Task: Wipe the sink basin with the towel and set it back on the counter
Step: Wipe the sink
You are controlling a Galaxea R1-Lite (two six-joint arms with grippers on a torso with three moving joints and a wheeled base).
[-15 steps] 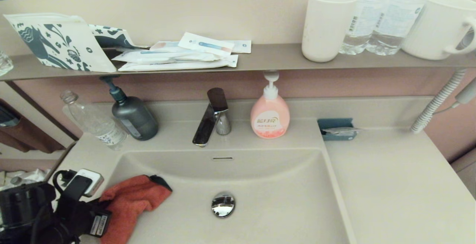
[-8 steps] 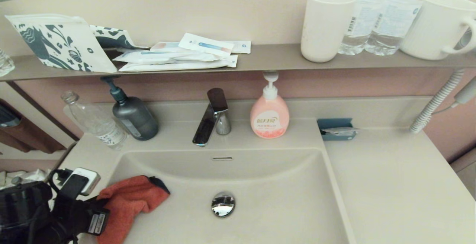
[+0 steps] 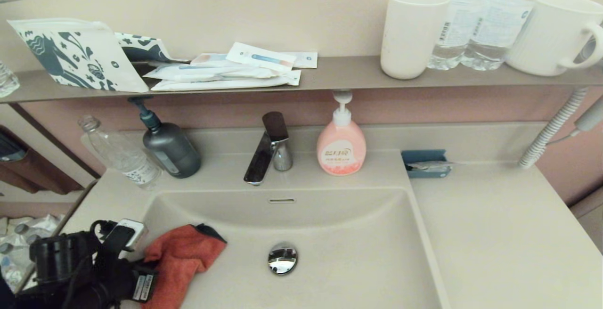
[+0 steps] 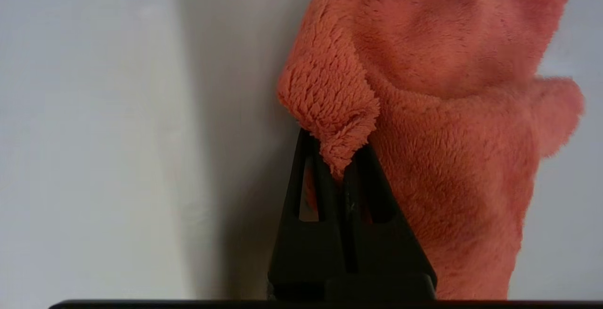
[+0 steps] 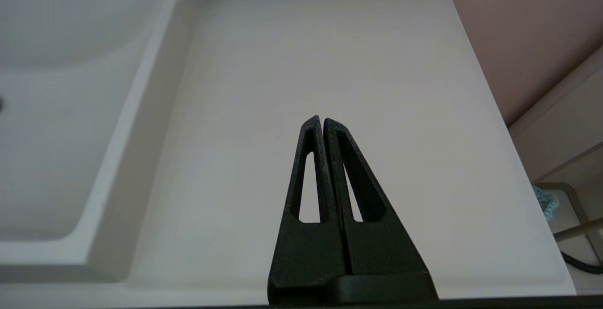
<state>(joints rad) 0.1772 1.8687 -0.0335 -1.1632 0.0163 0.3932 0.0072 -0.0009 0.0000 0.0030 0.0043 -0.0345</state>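
Note:
The orange-red towel lies crumpled against the left slope of the beige sink basin, left of the chrome drain plug. My left gripper is shut on a fold of the towel at the basin's near left corner; in the head view the black left arm covers the fingers. My right gripper is shut with nothing in it, hovering above the beige counter to the right of the basin; the head view does not take it in.
Behind the basin stand the faucet, a pink soap pump, a dark pump bottle and a clear bottle. A teal tray sits at the counter's back. The shelf holds cups, bottles and packets.
My left arm has moved a little to the right with the towel, so the towel now lies slightly nearer the drain plug.

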